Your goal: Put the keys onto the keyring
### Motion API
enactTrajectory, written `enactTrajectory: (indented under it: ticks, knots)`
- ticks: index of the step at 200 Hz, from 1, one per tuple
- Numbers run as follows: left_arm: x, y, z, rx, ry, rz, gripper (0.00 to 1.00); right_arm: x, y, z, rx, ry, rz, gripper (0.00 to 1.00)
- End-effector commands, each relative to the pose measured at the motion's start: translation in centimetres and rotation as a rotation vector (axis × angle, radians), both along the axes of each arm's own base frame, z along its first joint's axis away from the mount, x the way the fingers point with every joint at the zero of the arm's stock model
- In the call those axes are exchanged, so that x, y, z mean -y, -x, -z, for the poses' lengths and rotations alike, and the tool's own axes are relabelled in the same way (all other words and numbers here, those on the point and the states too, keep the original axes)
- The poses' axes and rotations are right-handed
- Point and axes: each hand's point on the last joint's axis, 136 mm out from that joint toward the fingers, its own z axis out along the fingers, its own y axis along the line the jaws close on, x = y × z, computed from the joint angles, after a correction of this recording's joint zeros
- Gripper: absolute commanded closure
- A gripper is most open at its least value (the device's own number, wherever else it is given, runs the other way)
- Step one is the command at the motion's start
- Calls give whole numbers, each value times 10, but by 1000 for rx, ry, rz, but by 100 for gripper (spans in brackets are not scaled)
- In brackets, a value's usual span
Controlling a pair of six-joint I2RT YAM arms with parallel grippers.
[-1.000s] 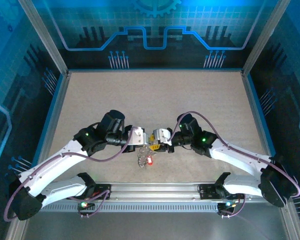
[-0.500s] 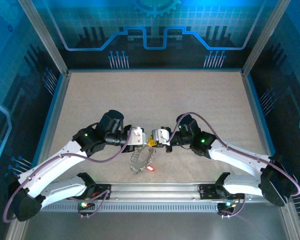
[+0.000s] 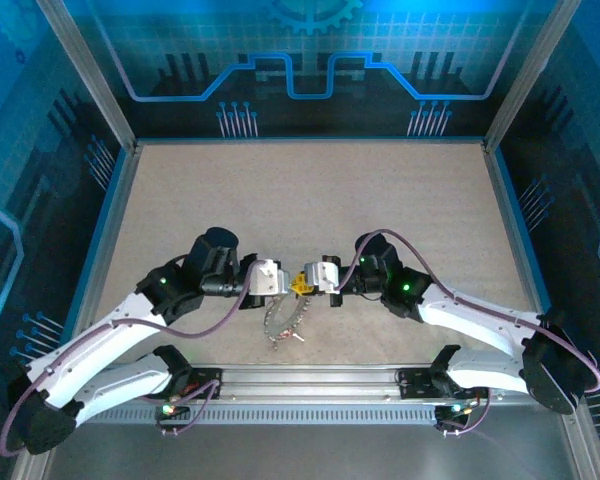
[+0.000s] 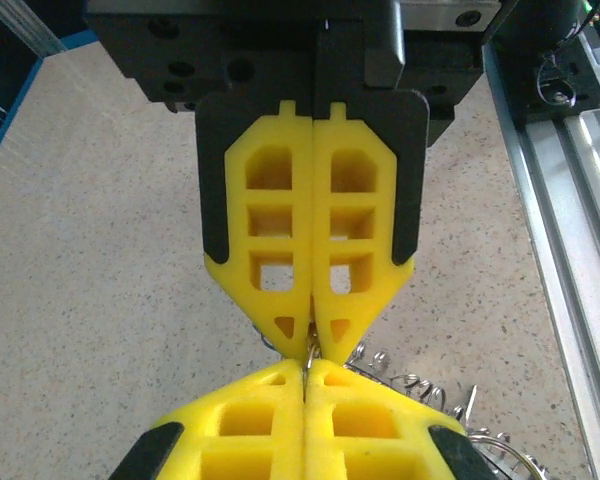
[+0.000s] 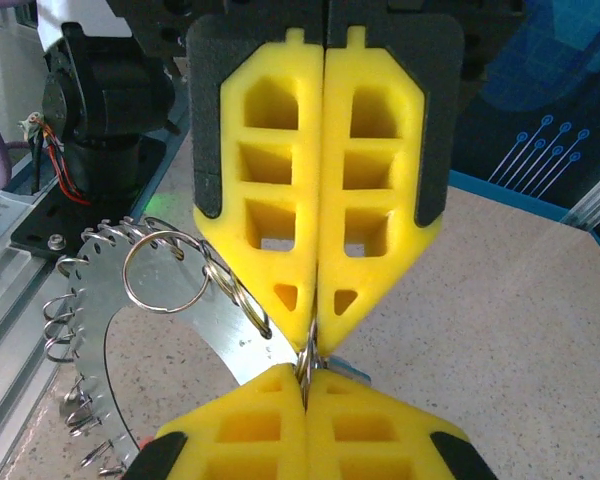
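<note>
My left gripper (image 3: 293,285) and right gripper (image 3: 307,283) meet tip to tip well above the table, near the middle. Both are shut on the same thin wire keyring (image 5: 307,358), pinched edge-on between the two pairs of yellow pads. In the left wrist view the left gripper (image 4: 307,368) is at the bottom and the right gripper (image 4: 313,338) faces it from above, with the keyring (image 4: 312,350) between them. A curved metal plate edged with small wire rings hangs just below. In the right wrist view this is a toothed silver arc (image 5: 195,335) carrying a larger split ring (image 5: 165,275).
Bare speckled tabletop (image 3: 310,200) stretches to the back, walled by blue panels and metal posts. A metal rail (image 3: 310,382) with both arm bases runs along the near edge, close below the metal plate. The left arm's base and cabling (image 5: 95,110) stand behind the plate.
The left gripper stayed shut and the right one closed, both drifting slightly up. The left arm's elbow swung left. The metal plate swung, and its red part is still in sight.
</note>
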Motion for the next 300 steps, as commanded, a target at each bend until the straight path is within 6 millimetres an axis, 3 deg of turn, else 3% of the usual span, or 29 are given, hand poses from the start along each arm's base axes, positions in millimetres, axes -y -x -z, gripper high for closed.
enactTrajectory:
  ticks: [1,10,41,75,103,115,170,239,287,300]
  knots:
    - [-2,3,-7,28,54,-22,89,5,-11,1,30,-11,66,100]
    - [-4,2,-7,33,67,-40,66,5,-12,1,32,-18,73,100]
    - [-9,7,-3,33,89,-59,47,7,-12,-2,61,-32,73,100]
    - [-18,8,-4,38,89,-98,37,10,-9,-6,110,-53,64,100]
    - [-20,-7,2,64,86,-152,35,13,-6,-12,142,-90,68,100]
    - [-16,-11,1,45,102,-156,38,13,-5,-15,145,-99,62,100]
    - [14,-11,-1,-75,133,-49,69,11,-1,-30,105,-191,59,100]
    - [14,-12,-10,-13,174,-40,81,8,2,-34,85,-210,33,100]
    - [14,-11,-10,-1,179,-35,100,7,2,-33,80,-209,30,100]
    - [13,-13,-9,6,170,-42,100,7,1,-32,80,-208,38,100]
